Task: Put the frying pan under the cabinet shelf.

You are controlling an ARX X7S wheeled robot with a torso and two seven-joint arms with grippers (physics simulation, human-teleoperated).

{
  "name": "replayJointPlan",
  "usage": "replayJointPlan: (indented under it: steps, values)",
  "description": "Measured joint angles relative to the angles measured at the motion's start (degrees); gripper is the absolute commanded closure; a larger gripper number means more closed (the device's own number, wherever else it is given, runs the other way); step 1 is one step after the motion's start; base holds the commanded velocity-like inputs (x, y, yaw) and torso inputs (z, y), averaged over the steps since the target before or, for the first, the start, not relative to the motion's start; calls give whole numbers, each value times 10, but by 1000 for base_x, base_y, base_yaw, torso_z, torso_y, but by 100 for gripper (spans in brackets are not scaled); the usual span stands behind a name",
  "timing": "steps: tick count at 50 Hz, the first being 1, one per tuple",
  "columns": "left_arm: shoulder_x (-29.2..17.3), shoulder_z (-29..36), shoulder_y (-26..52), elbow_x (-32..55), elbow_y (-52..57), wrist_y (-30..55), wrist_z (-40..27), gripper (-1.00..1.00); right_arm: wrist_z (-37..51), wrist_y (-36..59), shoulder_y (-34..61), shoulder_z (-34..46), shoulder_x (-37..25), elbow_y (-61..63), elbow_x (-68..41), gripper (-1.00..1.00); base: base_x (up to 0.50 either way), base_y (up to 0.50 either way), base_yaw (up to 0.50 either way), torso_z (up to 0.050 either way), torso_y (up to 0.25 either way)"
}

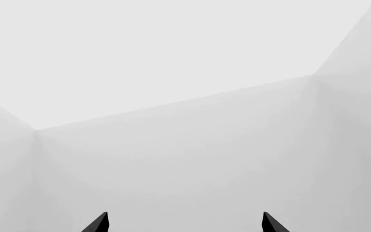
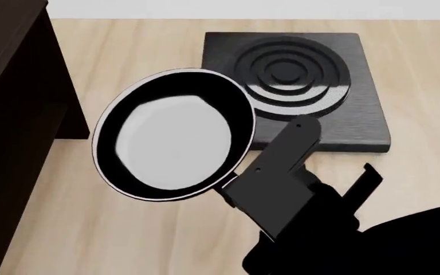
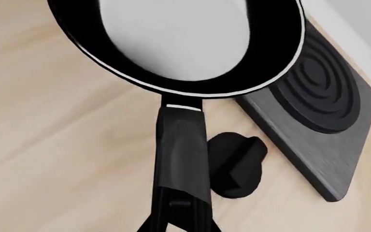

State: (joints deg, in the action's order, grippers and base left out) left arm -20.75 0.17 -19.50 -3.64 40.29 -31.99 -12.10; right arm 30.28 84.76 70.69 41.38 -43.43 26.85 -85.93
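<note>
Right claw: pressed together on the handle of the frying pan; the two thin black fingers are seen in the right wrist view meeting around the handle's lower end. In the head view the claw itself is hidden under the black arm body.

Frying pan: held by its handle, seen above the wooden surface; whether it is clear of the surface cannot be told. Round, black, thin silvery rim, pale reflection inside. The bowl is placed beside the burner plate, its rim overlapping the plate's near corner in the head view, and between the plate and the cabinet shelf. It is not under the cabinet shelf.

Small round black knob: seen in the right wrist view on the surface, just beside the handle and close to the burner plate's edge.

Burner plate: square, black, concentric rings, lying flat on the surface.

Cabinet shelf: dark boards, on the far side of the pan from the burner plate.

Left claw: spread, two dark fingertips well apart, only pale walls beyond them
</note>
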Motion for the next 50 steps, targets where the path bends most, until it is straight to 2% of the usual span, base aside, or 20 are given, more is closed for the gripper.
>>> replayJointPlan:
  steps: [32,50]
  values:
    - [-6,0,-1,4,-13,-9,-8,-100,-28,-53,-49,93,46,-9,72,100,0,0,0,0,2]
    - [-9,1,0,5,-11,-6,-12,-100,-35,-60,-47,118,64,-10,80,100,0,0,0,1,1]
